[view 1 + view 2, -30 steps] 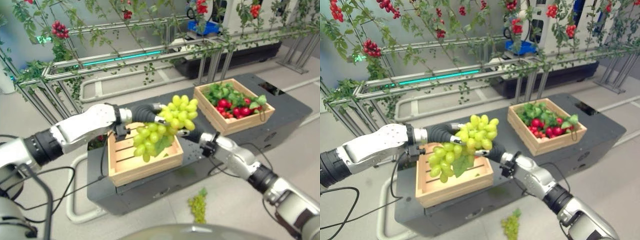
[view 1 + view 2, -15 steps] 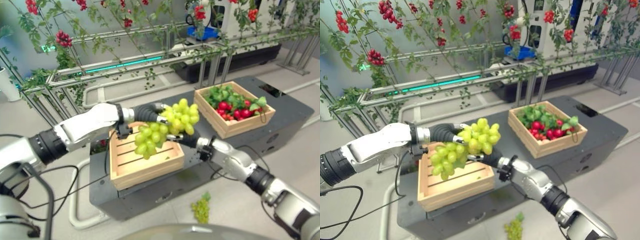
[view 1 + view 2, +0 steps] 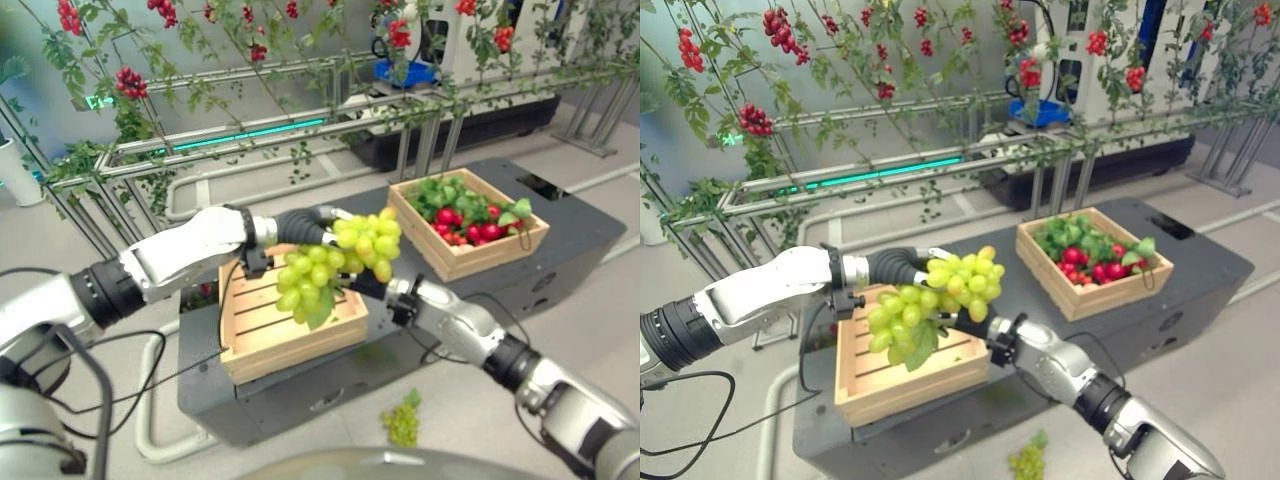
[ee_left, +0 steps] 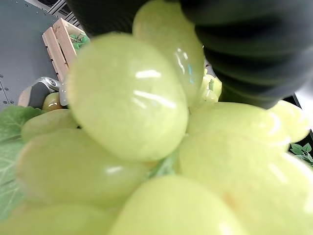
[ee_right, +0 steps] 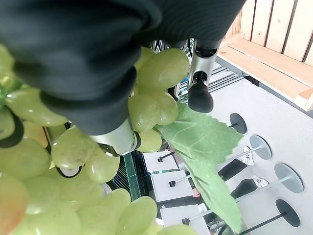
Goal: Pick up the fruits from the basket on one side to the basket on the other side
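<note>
A big bunch of green grapes with a leaf hangs above the empty wooden crate on the left of the dark platform. My left hand reaches in from the left, its fingers curled over the top of the bunch. Grapes press close against it in the left wrist view. From the right, my right hand comes in under the bunch. Its fingers are curled among the grapes in the right wrist view. The right crate holds red fruits and green leaves.
Another bunch of green grapes lies on the floor in front of the platform. Metal rails with vines and red berry clusters run behind the platform.
The camera has shifted a little. The bunch hangs slightly lower over the left crate, and my right hand has slid further left under it. Both hands remain on the grapes.
</note>
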Tool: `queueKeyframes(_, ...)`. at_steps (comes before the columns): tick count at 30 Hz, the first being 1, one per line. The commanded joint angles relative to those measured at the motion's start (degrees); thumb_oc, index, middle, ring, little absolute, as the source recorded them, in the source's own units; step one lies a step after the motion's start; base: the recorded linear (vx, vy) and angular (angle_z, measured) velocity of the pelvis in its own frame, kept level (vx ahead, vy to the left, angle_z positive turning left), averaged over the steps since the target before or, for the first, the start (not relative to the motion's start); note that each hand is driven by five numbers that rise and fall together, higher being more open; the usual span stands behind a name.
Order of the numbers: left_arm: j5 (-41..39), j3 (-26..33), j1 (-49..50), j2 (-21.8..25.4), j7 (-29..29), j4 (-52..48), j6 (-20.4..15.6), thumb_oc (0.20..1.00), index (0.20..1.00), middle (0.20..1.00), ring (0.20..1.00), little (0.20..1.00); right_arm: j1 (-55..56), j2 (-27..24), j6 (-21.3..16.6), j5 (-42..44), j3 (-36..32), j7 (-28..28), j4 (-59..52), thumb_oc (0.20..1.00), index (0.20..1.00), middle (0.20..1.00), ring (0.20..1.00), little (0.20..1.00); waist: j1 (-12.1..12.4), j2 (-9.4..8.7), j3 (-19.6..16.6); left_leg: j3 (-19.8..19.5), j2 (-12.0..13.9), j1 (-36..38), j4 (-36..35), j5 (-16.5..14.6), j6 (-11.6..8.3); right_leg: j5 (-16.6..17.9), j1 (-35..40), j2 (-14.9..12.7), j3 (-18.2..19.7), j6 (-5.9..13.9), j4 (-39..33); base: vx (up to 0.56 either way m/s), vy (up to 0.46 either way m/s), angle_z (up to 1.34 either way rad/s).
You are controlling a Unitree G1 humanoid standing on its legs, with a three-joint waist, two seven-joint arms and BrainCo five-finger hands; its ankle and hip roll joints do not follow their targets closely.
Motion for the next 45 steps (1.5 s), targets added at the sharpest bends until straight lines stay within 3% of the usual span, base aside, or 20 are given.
queueKeyframes(1,-0.93,6.11,-2.11,-2.86,0.84,0.44,-3.64,0.200,0.200,0.200,0.200,0.200,-5.12,5.75,-1.65,3.13,0.84,2.88,-5.12,0.200,0.200,0.200,0.200,0.200,-0.31,-3.47,-0.26,0.17,-2.79,0.26,1.29,-2.26,1.33,-1.08,0.18,0.30,1.69,3.43,2.09,0.00,0.000,0.00)
queueKeyframes(2,-0.84,6.25,-2.03,-2.81,0.86,0.39,-3.67,0.200,0.200,0.200,0.200,0.200,-4.95,5.66,-1.60,3.12,0.84,2.91,-5.17,0.561,0.561,0.561,0.561,0.561,-0.34,-3.48,-0.23,0.16,-2.78,0.23,1.31,-2.26,1.34,-1.05,0.15,0.27,1.71,3.46,2.09,0.00,0.000,0.00)
queueKeyframes(3,-0.76,6.70,-1.76,-2.66,0.98,0.29,-3.83,0.200,0.200,0.200,0.200,0.200,-4.44,5.37,-1.59,3.02,0.60,2.92,-5.29,1.000,1.000,1.000,1.000,1.000,-0.42,-3.50,-0.20,0.16,-2.77,0.26,1.26,-2.28,1.35,-1.02,0.09,0.27,1.72,3.46,2.12,0.00,0.000,0.00)
queueKeyframes(28,0.30,10.29,2.15,-3.52,1.54,0.02,-4.09,0.200,0.200,0.200,0.200,0.200,-2.88,6.66,-2.85,4.51,-3.78,2.30,-4.60,1.000,1.000,1.000,1.000,1.000,-0.49,-3.35,-0.39,0.05,-2.87,0.44,1.07,-2.36,1.47,-0.97,0.20,0.28,1.80,3.55,2.02,0.00,0.000,0.00)
queueKeyframes(45,0.97,15.29,5.63,-4.94,3.11,1.70,-4.60,0.200,0.200,0.200,0.200,0.200,-2.43,11.41,-12.42,6.11,-18.83,-2.42,-4.45,1.000,1.000,1.000,1.000,1.000,-0.40,-2.45,-1.12,-0.37,-3.11,0.45,0.83,-2.48,1.67,-1.15,0.28,0.15,1.35,3.66,1.98,0.00,0.000,0.00)
